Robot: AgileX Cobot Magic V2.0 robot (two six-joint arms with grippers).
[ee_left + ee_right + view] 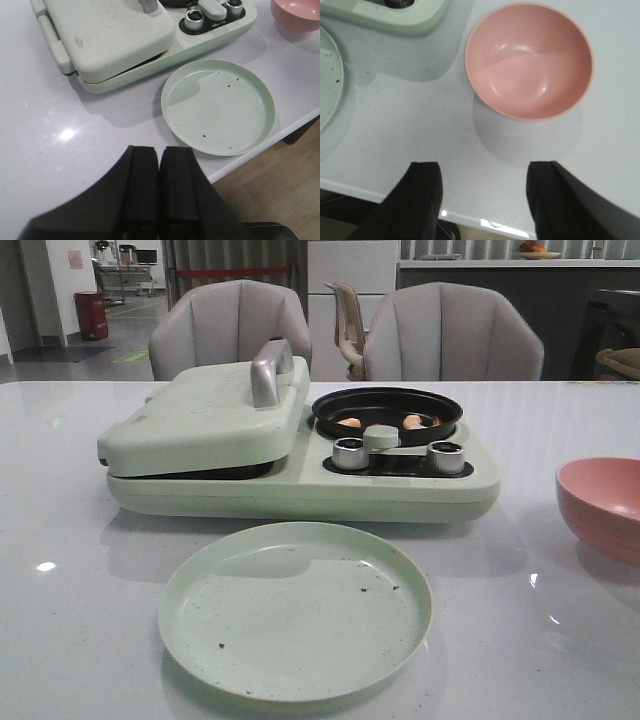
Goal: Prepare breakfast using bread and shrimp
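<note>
Small orange-pink shrimp [412, 422] lie in the round black pan [440, 406] of the pale green breakfast maker [300, 480]. Its lid [200, 420] with the silver handle [268, 368] is down over the left side, and no bread shows. In the left wrist view my left gripper [159, 155] is shut and empty above the table's front edge, near the empty green plate [218, 106]. My right gripper [483, 170] hangs open and empty over the front edge, in front of the empty pink bowl [529, 60]. Neither gripper shows in the front view.
Two silver knobs [350, 452] and a green lever sit on the maker's front panel. The green plate [296, 608] lies in front of the maker, the pink bowl [604, 504] at the right. Two grey chairs [452, 334] stand behind the white table [60, 570].
</note>
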